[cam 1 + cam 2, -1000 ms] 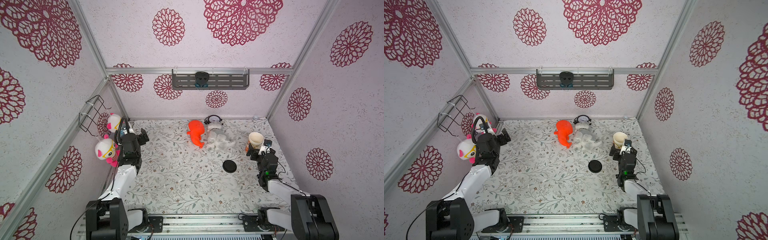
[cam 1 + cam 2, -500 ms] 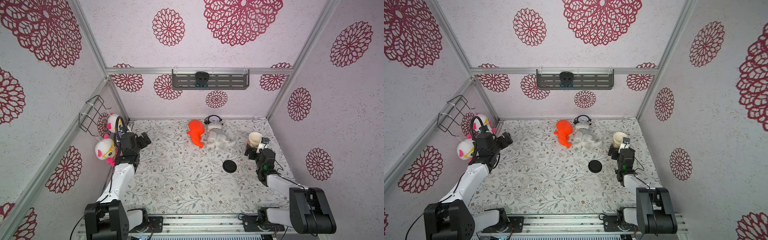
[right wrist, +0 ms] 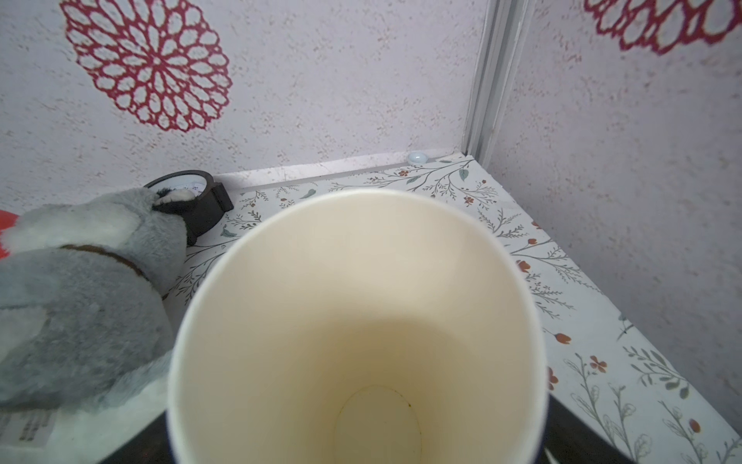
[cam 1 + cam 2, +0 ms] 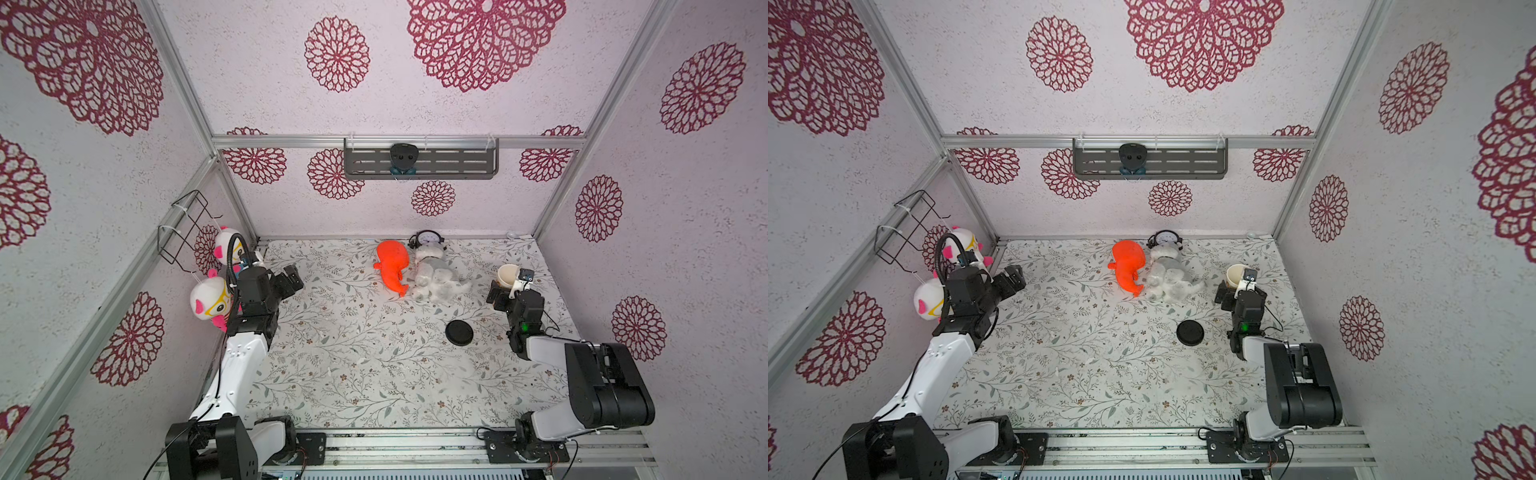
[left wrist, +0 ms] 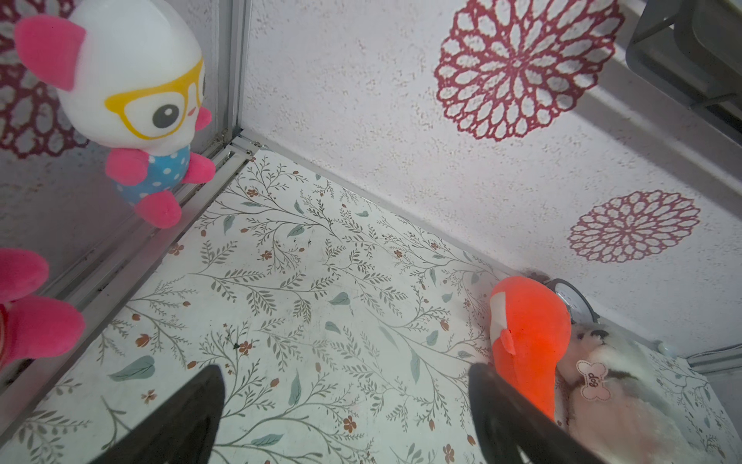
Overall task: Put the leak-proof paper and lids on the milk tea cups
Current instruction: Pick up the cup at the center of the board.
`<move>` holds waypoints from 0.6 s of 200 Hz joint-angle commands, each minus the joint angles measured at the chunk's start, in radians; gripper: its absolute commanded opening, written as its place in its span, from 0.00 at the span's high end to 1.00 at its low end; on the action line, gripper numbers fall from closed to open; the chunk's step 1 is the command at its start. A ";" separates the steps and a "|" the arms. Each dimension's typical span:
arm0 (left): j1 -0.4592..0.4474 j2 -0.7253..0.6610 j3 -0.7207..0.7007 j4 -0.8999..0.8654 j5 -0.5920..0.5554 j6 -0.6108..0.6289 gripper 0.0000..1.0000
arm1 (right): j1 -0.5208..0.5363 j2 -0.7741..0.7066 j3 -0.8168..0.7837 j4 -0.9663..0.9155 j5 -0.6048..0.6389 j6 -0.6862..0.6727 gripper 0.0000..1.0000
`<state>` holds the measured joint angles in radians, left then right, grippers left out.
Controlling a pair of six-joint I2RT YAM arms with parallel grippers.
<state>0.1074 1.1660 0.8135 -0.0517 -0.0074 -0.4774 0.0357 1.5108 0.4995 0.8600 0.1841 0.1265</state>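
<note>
Right gripper (image 4: 509,293) spreads wide around the cup (image 4: 508,275) (contact unclear); left gripper (image 4: 293,279) gapes empty, well apart from the cup.

We see a floral tabletop (image 4: 353,374). A paper cup (image 4: 508,274) stands on it between the jaws of the right gripper (image 4: 507,290). A black round lid (image 4: 459,332) lies in front of the gripper, to its left. Farther left, an orange plush toy (image 4: 392,266), a plush dog (image 4: 436,280) and an alarm clock (image 4: 427,238) lie together.

left arm (image 4: 241,365) stretched toward 12 o'clock, wrist turned toward 2 o'clock. left gripper (image 4: 291,277) raised, jaws wide apart. right arm (image 4: 598,382) folded at elbow, forearm toward 11 o'clock. right gripper (image 4: 508,291) low, jaws wide apart.
</note>
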 commanded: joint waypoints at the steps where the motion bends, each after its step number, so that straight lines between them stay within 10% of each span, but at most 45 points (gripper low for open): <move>1: 0.007 -0.025 -0.020 -0.012 0.010 0.023 0.03 | -0.002 0.025 0.035 0.100 0.023 0.015 0.01; 120: 0.006 -0.042 -0.008 -0.023 0.098 0.009 0.02 | 0.005 -0.026 0.052 0.083 -0.176 -0.079 0.28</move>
<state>0.1093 1.1370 0.8009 -0.0681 0.0536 -0.4580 0.0357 1.5738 0.5274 0.9619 0.1097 0.0746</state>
